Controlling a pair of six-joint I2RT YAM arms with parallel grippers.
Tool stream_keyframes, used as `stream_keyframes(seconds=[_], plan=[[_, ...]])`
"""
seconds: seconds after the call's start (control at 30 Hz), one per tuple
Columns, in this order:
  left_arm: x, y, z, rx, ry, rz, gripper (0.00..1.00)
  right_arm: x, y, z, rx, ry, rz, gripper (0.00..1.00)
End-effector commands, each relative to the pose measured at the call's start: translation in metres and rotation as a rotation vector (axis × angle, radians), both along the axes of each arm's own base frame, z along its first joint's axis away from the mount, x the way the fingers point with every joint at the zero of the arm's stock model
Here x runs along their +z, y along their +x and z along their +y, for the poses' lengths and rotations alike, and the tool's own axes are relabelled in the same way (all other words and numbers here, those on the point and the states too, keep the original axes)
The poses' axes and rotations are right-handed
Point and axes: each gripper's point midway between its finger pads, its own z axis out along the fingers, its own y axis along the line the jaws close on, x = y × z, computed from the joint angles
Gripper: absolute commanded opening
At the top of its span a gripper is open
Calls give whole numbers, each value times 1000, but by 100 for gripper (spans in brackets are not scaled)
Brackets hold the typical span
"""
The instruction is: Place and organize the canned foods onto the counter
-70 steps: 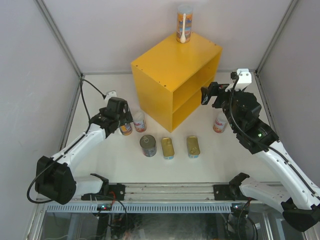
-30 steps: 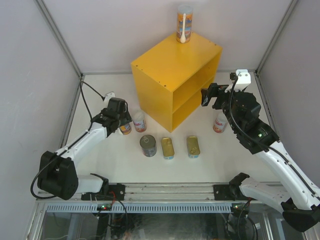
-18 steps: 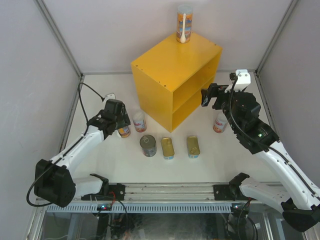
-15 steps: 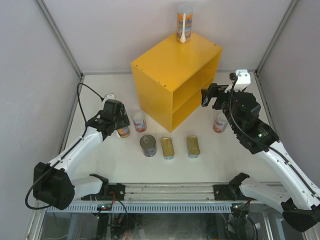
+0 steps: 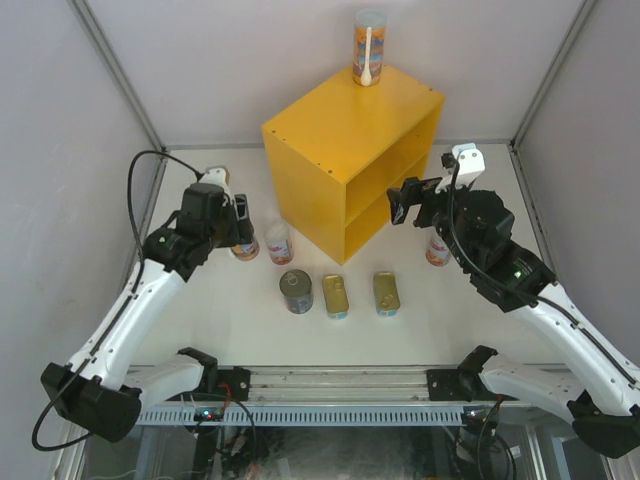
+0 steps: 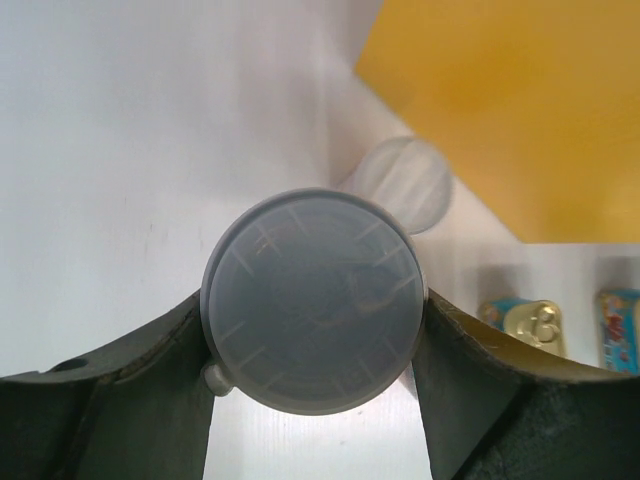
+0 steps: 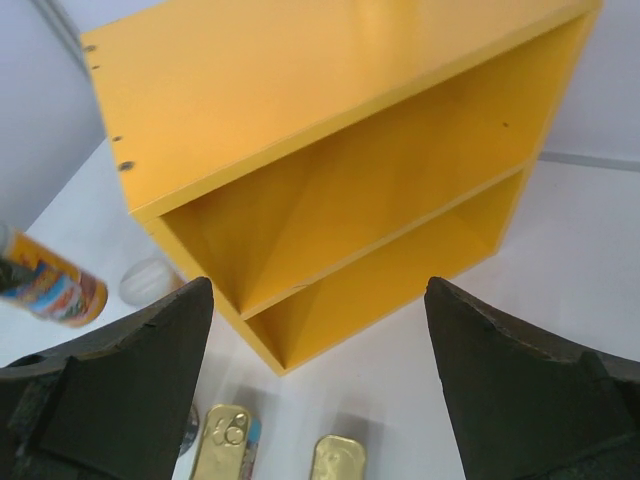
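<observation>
Canned foods: left gripper [image 5: 232,222] is clasping one tall can [image 5: 244,247] at centre-left of the overhead frame, beside the counter [image 5: 340,130]; right gripper [image 5: 403,203] is hanging spread, empty, centre-right.

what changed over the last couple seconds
The left tool, shut on a slim can, lifted it off the table, beside its neighbour. The right tool, open and empty, edged left toward the counter. Everything else stayed put.
</observation>
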Motion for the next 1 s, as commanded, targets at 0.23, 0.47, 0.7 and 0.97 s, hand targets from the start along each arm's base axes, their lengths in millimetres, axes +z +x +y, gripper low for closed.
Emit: stream_keyframes(seconds=[0.23, 0.47, 0.7, 0.97], plan=[[173, -7, -37, -311, -63, -356, 0, 51, -51, 66, 354, -36, -151, 85], [217, -18, -63, -454, -131, -420, 0, 42, -83, 112, 565, -77, -175, 86], [246, -28, -92, -569, -225, -458, 0, 39, -97, 145, 671, -97, -212, 87], [270, -58, -121, -736, -314, -484, 0, 36, -98, 168, 687, -149, -262, 89]])
